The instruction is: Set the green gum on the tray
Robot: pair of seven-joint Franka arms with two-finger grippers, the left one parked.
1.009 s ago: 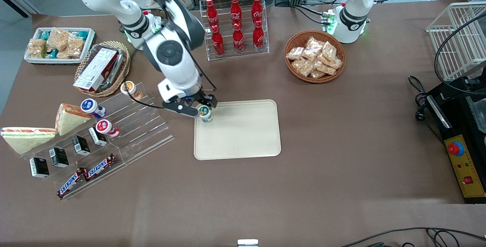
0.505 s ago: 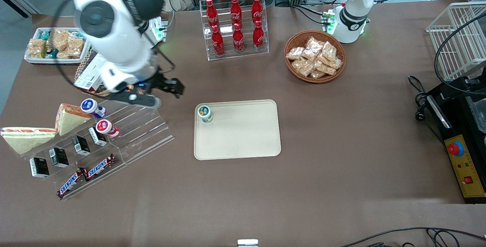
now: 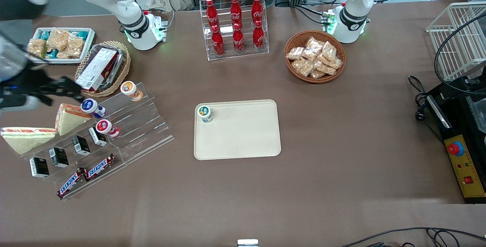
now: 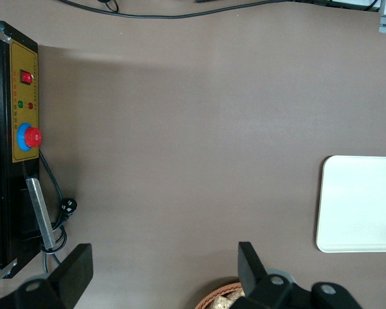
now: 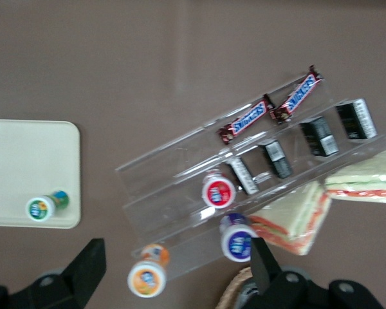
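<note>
Green gum (image 3: 205, 113) upright on the tray (image 3: 243, 136), tucked into the corner nearest the working arm's end and the bottle rack, just inside the rim. Placement looks done. Tool (image 3: 45, 89) well apart from it, high over the sandwiches (image 3: 68, 117) at the working arm's end of the surface, fingers (image 5: 90, 267) spread wide with nothing between them. Long axis of the gum vertical. Bare brown surface (image 3: 303, 186) all round the tray; stepped clear rack (image 3: 133, 125) between tool and gum.
</note>
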